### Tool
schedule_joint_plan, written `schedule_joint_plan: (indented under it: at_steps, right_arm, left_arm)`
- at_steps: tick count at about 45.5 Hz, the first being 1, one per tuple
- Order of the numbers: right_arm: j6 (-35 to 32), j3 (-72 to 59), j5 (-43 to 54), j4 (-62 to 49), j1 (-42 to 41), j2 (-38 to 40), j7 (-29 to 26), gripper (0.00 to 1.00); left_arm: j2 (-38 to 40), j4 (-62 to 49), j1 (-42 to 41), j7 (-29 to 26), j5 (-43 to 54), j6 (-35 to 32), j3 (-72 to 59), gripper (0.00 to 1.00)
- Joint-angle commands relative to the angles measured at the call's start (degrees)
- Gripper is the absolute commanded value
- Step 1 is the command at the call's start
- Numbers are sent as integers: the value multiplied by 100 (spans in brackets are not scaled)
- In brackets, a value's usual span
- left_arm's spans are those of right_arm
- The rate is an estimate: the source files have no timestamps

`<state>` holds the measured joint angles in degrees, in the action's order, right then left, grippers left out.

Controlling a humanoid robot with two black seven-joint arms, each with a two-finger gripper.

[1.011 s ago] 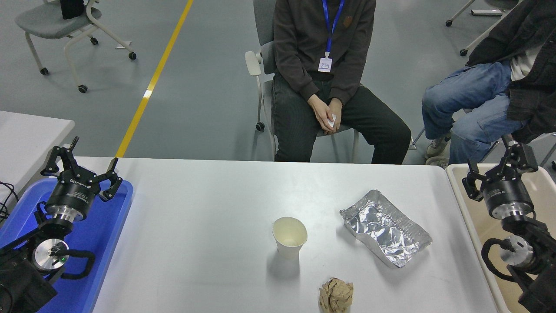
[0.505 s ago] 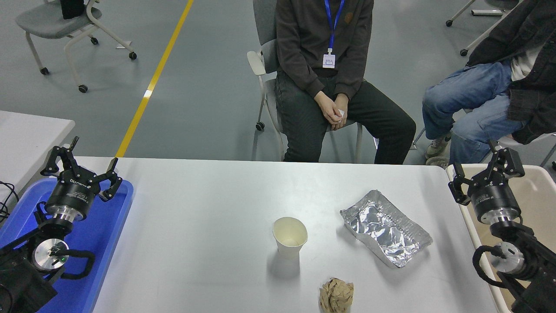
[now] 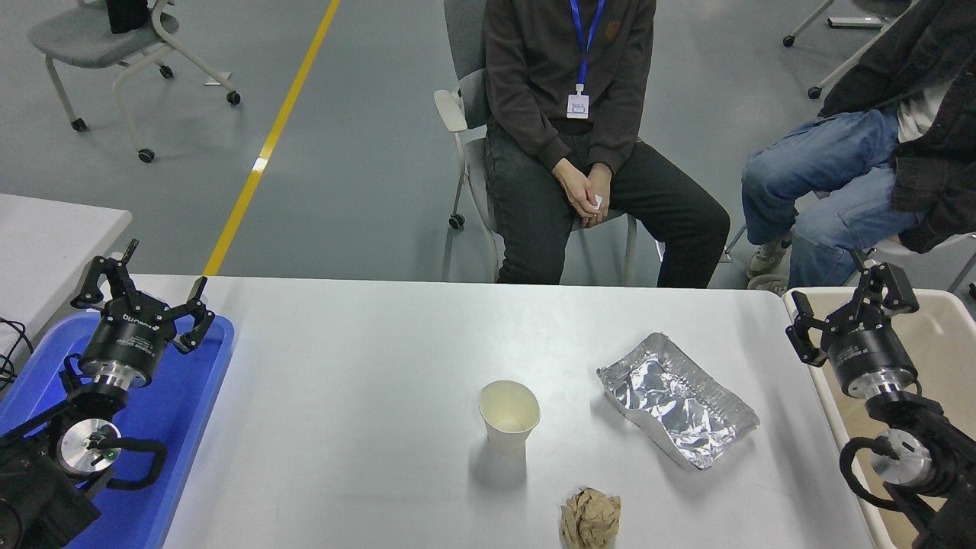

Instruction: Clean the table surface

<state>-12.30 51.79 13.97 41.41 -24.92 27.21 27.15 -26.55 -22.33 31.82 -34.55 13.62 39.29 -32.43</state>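
Note:
The table surface point(image 3: 366, 358) is a wide grey-white top filling the lower half of the head view. On it stand an empty white paper cup point(image 3: 508, 416), a crumpled foil tray point(image 3: 677, 400) to its right, and a brown crumpled paper ball point(image 3: 590, 518) near the front edge. My right gripper point(image 3: 846, 299) hangs open over the table's right edge, by the beige bin, holding nothing. My left gripper point(image 3: 139, 288) stays parked open over the blue tray at the lower left.
A blue tray point(image 3: 187, 412) lies at the left edge and a beige bin point(image 3: 942, 343) at the right. Two people sit on chairs beyond the far edge. A second table's corner point(image 3: 53, 229) shows at the left.
My right gripper has shifted left and slightly toward me, from over the beige bin toward the table's right edge. The person in the middle shifted slightly right. The left arm has not moved.

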Motion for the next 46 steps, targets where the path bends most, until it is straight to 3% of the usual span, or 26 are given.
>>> schedule_joint_plan:
  at_steps: [1, 14, 21, 31, 46]
  right_arm:
    - [-9, -20, -17, 648, 22, 495, -395, 99]
    - [-27, -380, 159, 1730, 119, 996, -395, 99]
    - [-18, -547, 835, 2169, 66, 1049, -430, 99]
    - [-18, -591, 1722, 2450, -285, 1040, -1212, 99]
    - [-35, -1082, 2971, 3286, -873, 1233, -1915, 99]
  left_arm:
    - [0, 0, 0, 1, 0, 0, 0, 100]
    - [0, 0, 0, 1, 0, 0, 0, 100]
    - [0, 0, 0, 1, 0, 0, 0, 100]
    - [0, 0, 0, 1, 0, 0, 0, 100]
    - [0, 0, 0, 1, 0, 0, 0, 100]
